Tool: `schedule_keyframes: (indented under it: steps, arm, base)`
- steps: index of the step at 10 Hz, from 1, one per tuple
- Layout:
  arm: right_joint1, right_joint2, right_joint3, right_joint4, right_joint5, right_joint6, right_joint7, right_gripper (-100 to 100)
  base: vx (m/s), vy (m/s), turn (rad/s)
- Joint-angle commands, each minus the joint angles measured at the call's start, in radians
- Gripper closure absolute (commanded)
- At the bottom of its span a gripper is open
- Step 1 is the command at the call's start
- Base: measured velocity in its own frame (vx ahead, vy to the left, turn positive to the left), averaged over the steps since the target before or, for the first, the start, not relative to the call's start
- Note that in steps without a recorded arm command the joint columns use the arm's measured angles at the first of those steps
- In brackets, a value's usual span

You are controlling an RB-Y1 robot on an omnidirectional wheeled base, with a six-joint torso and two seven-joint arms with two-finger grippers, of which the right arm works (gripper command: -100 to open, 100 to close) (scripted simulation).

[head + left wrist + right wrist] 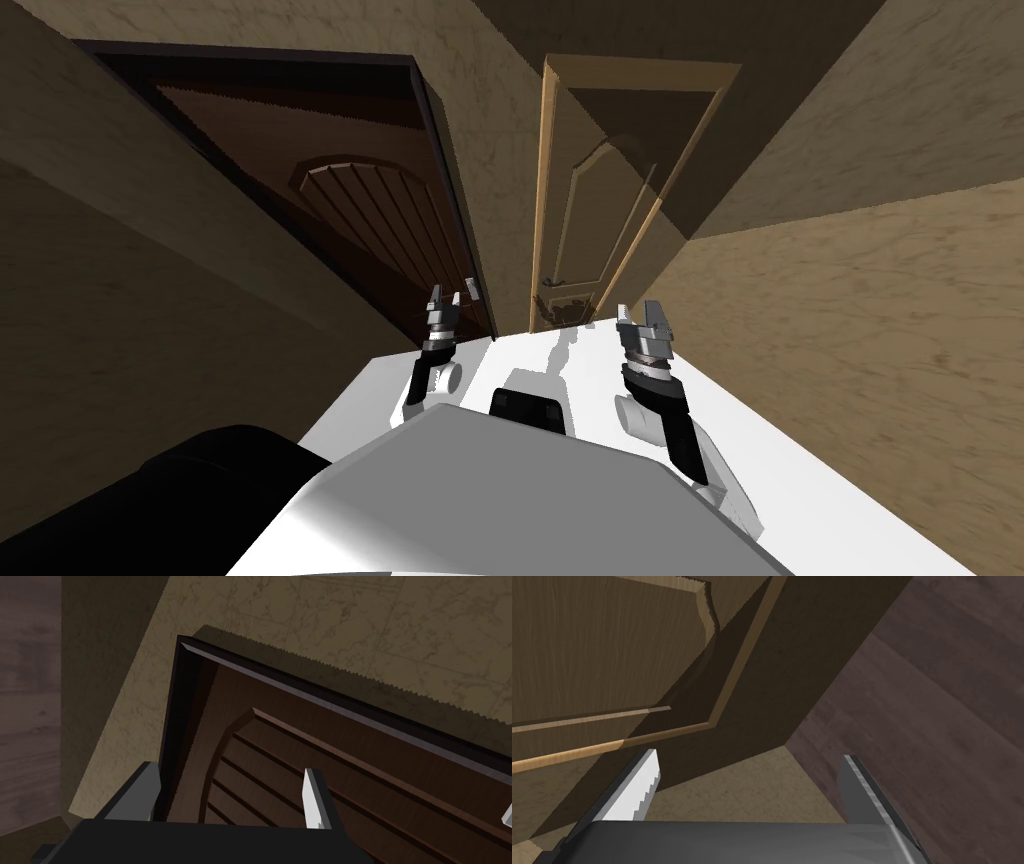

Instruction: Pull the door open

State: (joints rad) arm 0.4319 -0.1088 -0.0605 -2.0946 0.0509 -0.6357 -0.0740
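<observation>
Two doors stand ahead in a narrow corridor. A dark brown door (pixel 370 215) with an arched slatted panel is on the left, with a small light grey handle (pixel 470 289) at its near edge. My left gripper (pixel 445 300) is open just short of that handle, and the same door (pixel 350 776) lies beyond my left gripper (pixel 231 796) in its wrist view. A light wooden door (pixel 590 200) with a dark lever handle (pixel 553 283) is straight ahead. My right gripper (pixel 640 320) is open to the right of that lever, apart from it. The light door's panel (pixel 602 651) lies beyond my right gripper (pixel 749 786).
Tan walls (pixel 860 300) close in on both sides of the corridor. The walls meet in an inward corner (pixel 690 215) just right of the light door. Between the two doors runs a strip of wall (pixel 500 150).
</observation>
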Motion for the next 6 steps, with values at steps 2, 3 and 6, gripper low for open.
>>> schedule_keyframes:
  steps: [2,3,6]
  arm:
    - [-0.023,-0.023,-0.005,0.076,-0.009,-0.007,-0.016,-100]
    - [-0.034,-0.032,-0.004,0.105,-0.013,-0.011,-0.022,-100]
    - [-0.055,-0.052,-0.004,0.184,-0.019,-0.018,-0.034,-100]
  base:
    - [0.062,0.003,0.098]
    - [0.098,-0.011,0.130]
    - [0.065,-0.005,0.079]
